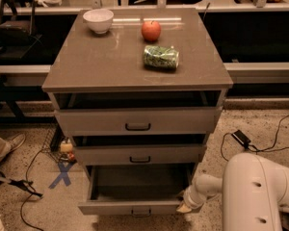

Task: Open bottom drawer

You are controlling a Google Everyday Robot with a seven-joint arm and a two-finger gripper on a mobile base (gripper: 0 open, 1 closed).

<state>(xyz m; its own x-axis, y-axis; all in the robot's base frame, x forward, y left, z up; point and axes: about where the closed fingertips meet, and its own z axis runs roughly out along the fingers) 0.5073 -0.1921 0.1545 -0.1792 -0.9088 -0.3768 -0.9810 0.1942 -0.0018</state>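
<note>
The bottom drawer (116,208) is at the lowest place of the cabinet (67,76), close to the floor. It is pulled out much more than the two drawers above it, and its dark inside shows from above. Its small dark bar handle (141,212) is in the middle of the flat front.

The gripper (187,207) is at the right end of this drawer front, touching it or just beside its right corner. If it is open or closed, I cannot tell. The white arm (255,191) comes to it from the lower right corner of the view.

The middle drawer (139,154) and the top drawer (137,121) are each open only a little, with a dark gap above each front.

On the cabinet top, a white bowl (98,19) stands near the back left corner. A red apple (151,30) is near the back edge, about in the middle. A green can (161,57) lies just in front of the apple.

A blue X mark (62,174) is on the floor at the left of the cabinet.
</note>
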